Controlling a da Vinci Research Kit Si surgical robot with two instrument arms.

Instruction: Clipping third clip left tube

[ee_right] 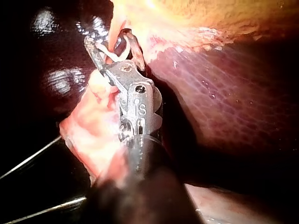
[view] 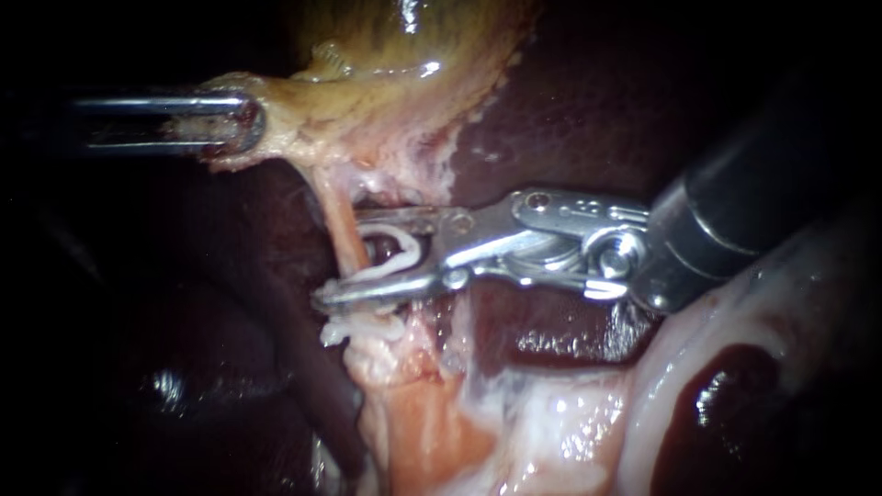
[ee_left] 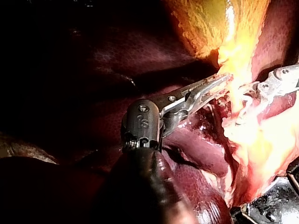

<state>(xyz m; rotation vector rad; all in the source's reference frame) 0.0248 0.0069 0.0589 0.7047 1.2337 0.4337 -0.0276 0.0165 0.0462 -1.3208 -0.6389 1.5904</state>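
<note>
- The liver [view: 570,110] fills the background, dark and wet, from twelve round to four o'clock.
- The gallbladder [view: 386,55] hangs at twelve o'clock, yellow-green. Its pale lower edge is clamped in the jaws of the left instrument [view: 241,124] out at ten o'clock.
- The right instrument [view: 347,257] comes in from three o'clock, jaws spread but carrying a white clip [view: 400,255] between them.
- The left tube [view: 338,207] runs from twelve towards six, roughly square to those jaws. It sits just inside their tips, at the clip's mouth, and the right instrument's jaws are at about the same depth.
- White placed clips [view: 354,328] already sit on the tube just beyond, toward six.
- Room looks tight to me: the tissue is slick, the liver is close behind, and the lower jaw is nearly on the placed clips.
</note>
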